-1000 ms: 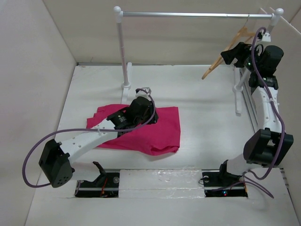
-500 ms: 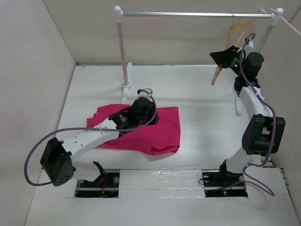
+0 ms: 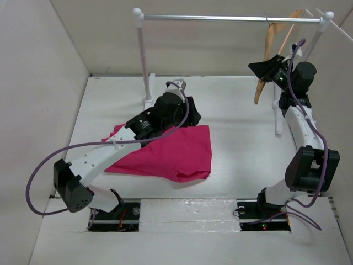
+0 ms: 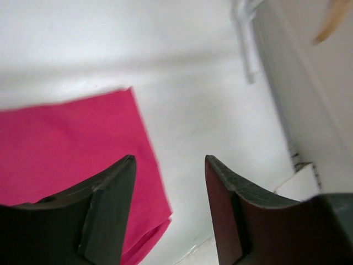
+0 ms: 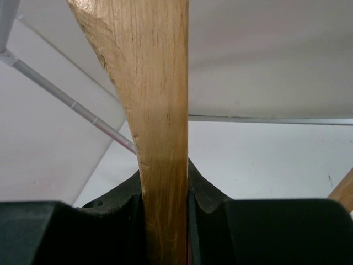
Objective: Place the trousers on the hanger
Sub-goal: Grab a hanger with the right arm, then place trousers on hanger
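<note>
Magenta-pink trousers [image 3: 176,152] lie flat and folded on the white table [image 3: 242,143], left of centre and toward the near side, with one folded edge bulging at the near right corner. Above their far edge hangs the left gripper [image 3: 193,115], its jaws parted with nothing between them; the left wrist camera shows the two dark fingers [image 4: 110,210] spread over the cloth's edge and bare table, with the trousers [image 4: 60,138] to the left beneath them and clear of both. At the far right, the light wooden hanger [image 3: 269,41] hangs by its thin metal hook from the silver rail [image 3: 220,17], which runs between two white posts along the far side of the table. The hanger sits near the rail's right end, turned almost edge-on to the overhead camera, one arm pointing down toward the table. The right gripper [image 3: 262,69], raised well above the table, has its jaws clenched on that wooden arm; the right wrist camera shows the grain of the hanger [image 5: 160,110] pressed tight between the black fingers [image 5: 209,204] on both sides. Trousers and hanger are well apart, at opposite sides of the table.
</note>
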{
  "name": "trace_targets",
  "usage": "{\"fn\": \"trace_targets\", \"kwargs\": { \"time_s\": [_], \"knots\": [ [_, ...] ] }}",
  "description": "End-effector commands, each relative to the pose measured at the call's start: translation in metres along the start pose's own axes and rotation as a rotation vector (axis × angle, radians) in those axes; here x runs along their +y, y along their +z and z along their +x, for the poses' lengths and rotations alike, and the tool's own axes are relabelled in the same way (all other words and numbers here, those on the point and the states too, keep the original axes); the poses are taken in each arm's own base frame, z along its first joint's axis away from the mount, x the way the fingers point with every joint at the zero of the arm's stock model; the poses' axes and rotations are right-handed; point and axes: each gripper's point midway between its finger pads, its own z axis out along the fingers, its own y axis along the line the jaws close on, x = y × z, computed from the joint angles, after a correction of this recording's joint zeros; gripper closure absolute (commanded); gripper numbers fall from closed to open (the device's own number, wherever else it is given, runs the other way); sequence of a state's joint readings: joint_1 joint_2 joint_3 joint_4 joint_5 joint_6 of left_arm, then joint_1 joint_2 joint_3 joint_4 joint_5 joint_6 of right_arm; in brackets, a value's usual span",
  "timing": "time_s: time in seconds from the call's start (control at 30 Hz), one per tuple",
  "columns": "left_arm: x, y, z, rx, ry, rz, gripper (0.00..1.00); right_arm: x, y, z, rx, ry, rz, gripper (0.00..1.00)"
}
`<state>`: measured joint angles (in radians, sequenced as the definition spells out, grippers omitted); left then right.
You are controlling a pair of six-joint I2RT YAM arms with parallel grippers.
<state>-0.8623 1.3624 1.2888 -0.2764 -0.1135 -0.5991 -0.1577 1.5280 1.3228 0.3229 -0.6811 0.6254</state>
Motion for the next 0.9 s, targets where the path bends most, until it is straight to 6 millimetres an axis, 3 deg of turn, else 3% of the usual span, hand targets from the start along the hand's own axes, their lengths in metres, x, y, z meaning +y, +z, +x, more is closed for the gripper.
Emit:
{"fn": "trace_targets", "kwargs": {
  "time_s": [0.0,0.03,0.07,0.17,0.33,0.5,0.57,0.6,0.67,0.7,0.87],
  "knots": [
    [-0.055,-0.027,-0.063,-0.132,0.004,0.161,0.50,0.067,-0.022,-0.052,-0.161,-0.187,-0.182,0.91],
    [-0.063,-0.027,-0.068,-0.136,0.005,0.184,0.49,0.067,-0.024,-0.047,-0.155,-0.175,-0.185,0.97],
    [-0.075,-0.034,-0.083,-0.165,0.004,0.219,0.47,0.072,-0.025,-0.048,-0.165,-0.191,-0.215,0.98],
    [-0.092,-0.034,-0.098,-0.188,0.006,0.261,0.46,0.067,-0.028,-0.033,-0.133,-0.137,-0.244,1.00],
    [-0.110,-0.022,-0.097,-0.160,-0.020,0.333,0.46,0.040,-0.033,0.003,-0.079,-0.075,-0.201,1.00],
    [-0.137,-0.022,-0.101,-0.208,-0.052,0.427,0.46,0.040,-0.046,0.032,-0.019,-0.118,-0.193,1.00],
    [-0.152,-0.021,-0.105,-0.231,-0.046,0.453,0.43,0.034,-0.053,0.061,0.061,-0.084,-0.145,1.00],
    [-0.158,-0.013,-0.097,-0.220,-0.041,0.446,0.43,0.040,-0.059,0.065,0.067,-0.130,-0.143,1.00],
    [-0.169,-0.008,-0.103,-0.266,-0.022,0.441,0.42,0.042,-0.067,0.091,0.130,-0.103,-0.120,1.00],
    [-0.172,0.005,-0.094,-0.259,-0.012,0.419,0.42,0.044,-0.076,0.104,0.146,-0.103,-0.119,1.00],
    [-0.176,0.034,-0.089,-0.269,0.002,0.387,0.38,0.056,-0.097,0.146,0.223,-0.065,-0.125,1.00]
  ]
}}
